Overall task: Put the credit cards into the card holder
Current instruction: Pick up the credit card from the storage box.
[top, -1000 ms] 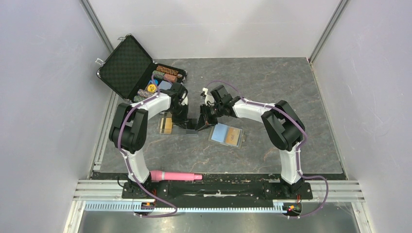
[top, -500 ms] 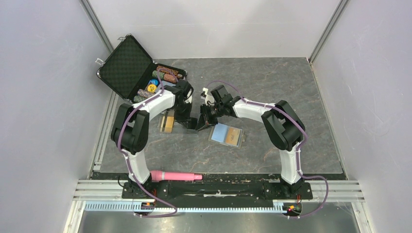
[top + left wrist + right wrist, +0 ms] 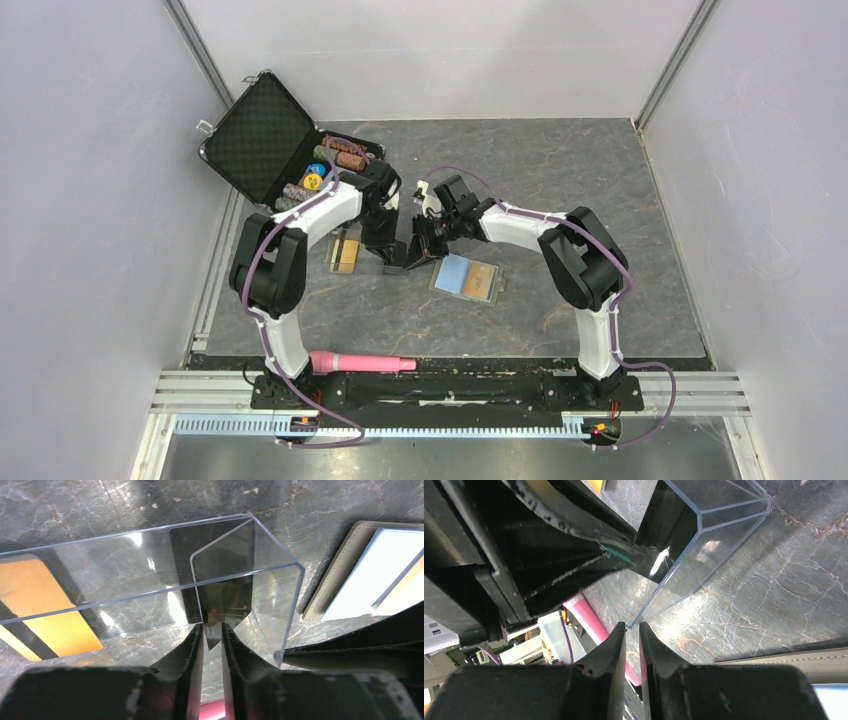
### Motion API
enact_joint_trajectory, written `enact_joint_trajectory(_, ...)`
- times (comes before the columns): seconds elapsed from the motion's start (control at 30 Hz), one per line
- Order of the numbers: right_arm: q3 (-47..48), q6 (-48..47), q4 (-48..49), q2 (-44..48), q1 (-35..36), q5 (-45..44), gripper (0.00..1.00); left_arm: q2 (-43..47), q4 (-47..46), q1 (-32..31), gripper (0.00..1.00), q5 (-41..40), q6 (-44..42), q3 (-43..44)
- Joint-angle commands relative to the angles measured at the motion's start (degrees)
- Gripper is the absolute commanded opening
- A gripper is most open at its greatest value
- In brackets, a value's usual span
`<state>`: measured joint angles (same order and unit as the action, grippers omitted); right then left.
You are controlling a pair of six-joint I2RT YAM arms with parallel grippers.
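Moved: the left arm's wrist has swung a little nearer the card holder, away from the chip case. The right arm and the cards lie as they did.
Card holder: small taupe folding wallet [image 3: 455, 272], open flat on the grey marbled table [image 3: 560, 190] with its light blue lining up. One orange-gold card [image 3: 482, 277] rests on its right half; I cannot tell whether it is tucked in.
Black card: glossy black card [image 3: 225, 570], standing on edge inside a clear plastic box [image 3: 125, 565] just left of the card holder.
Second orange-gold card: [image 3: 343, 252] inside the clear box, farther left of the card holder, at the box's left end.
Left gripper: [image 3: 212, 631] jaws nearly together with a slim gap. The black card's lower end runs into that gap; whether the pads press it cannot be told.
Right gripper: [image 3: 631, 630] jaws almost closed, pinching the box's thin clear wall at the end nearest the card holder.
Risk: a loose pinch would likely let the slick card drop back or catch on the box wall. A pull could drag the light box out of the right gripper's hold and into the card holder.
Around: an open black case of poker chips [image 3: 262, 135] lies well left of and behind the card holder. A pink cylinder [image 3: 362, 362] lies nearer the bases. Neither blocks.
In the way: the box walls around the card, and the right gripper between the box and the card holder.
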<state>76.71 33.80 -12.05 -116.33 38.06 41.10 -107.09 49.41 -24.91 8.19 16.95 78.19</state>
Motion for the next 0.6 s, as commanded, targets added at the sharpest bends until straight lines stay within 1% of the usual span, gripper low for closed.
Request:
enact_joint_trajectory(0.0,0.2,-1.5,0.0,0.1,0.3,-1.2,0.16,-0.5,-2.1,-1.4,0.29,2.3,-2.2,2.6)
enact_joint_trajectory(0.07,0.2,-1.6,0.0,0.2,0.3,-1.2,0.15,-1.3,-0.7,-1.6,0.33,-0.1,-3.2,2.8)
enact_joint_trajectory(0.17,0.0,-1.8,-0.1,0.2,0.3,-1.2,0.15,-2.3,0.3,-2.0,0.33,-2.2,-4.5,2.8)
enact_joint_trajectory(0.27,-0.1,-1.8,-0.1,0.2,0.3,-1.2,0.16,-3.3,1.3,-2.9,0.28,-4.3,-5.3,3.1)
enact_joint_trajectory(0.4,-0.2,-1.8,-0.1,0.2,0.3,-1.2,0.15,-6.3,4.3,-5.5,0.25,-9.4,-7.1,5.7)
enact_joint_trajectory(0.57,-0.4,-2.0,-0.2,0.4,0.3,-1.2,0.15,-7.2,4.6,-7.4,0.20,-10.2,-7.4,6.8)
